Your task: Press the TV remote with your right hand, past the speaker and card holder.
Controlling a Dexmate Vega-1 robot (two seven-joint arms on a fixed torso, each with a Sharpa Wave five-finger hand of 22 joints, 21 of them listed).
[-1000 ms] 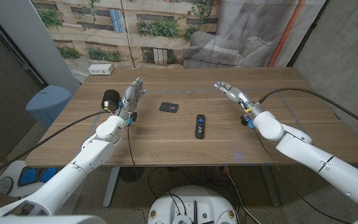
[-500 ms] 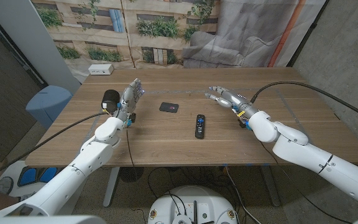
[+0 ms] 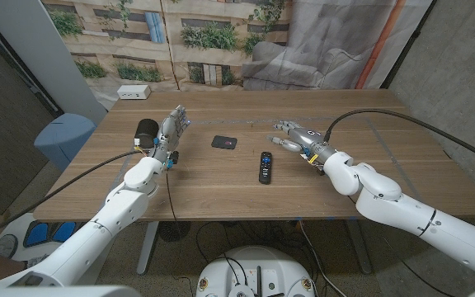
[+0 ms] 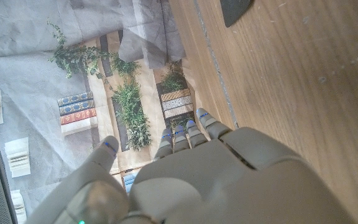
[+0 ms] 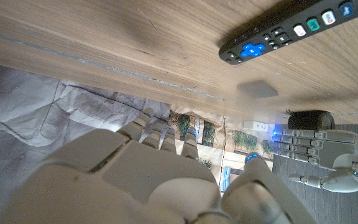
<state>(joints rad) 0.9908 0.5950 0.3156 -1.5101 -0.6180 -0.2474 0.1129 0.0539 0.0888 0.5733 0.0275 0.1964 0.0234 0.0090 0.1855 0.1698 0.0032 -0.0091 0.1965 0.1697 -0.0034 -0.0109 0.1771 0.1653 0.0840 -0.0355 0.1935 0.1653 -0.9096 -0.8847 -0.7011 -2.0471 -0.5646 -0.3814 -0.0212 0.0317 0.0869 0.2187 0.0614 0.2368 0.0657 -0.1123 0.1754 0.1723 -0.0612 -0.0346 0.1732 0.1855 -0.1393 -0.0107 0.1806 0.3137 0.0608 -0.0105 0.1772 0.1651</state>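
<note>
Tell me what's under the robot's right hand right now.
Bare wooden table; the right hand hovers open just right of the slim black TV remote, not over it. Nothing seems hidden beneath.

Black TV remote (image 3: 265, 166) — blue, white, green, seemingly red buttons; black speaker (image 3: 145, 130); dark card holder (image 3: 224, 142); brown wood-grain table (image 3: 221, 186); white hands.

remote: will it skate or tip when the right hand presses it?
The remote lies flat on the bare wood table, so tipping seems unlikely. Looks slim, rigid, probably light: an off-centre press may slide or spin it. The right hand hovers beside it, open.
</note>
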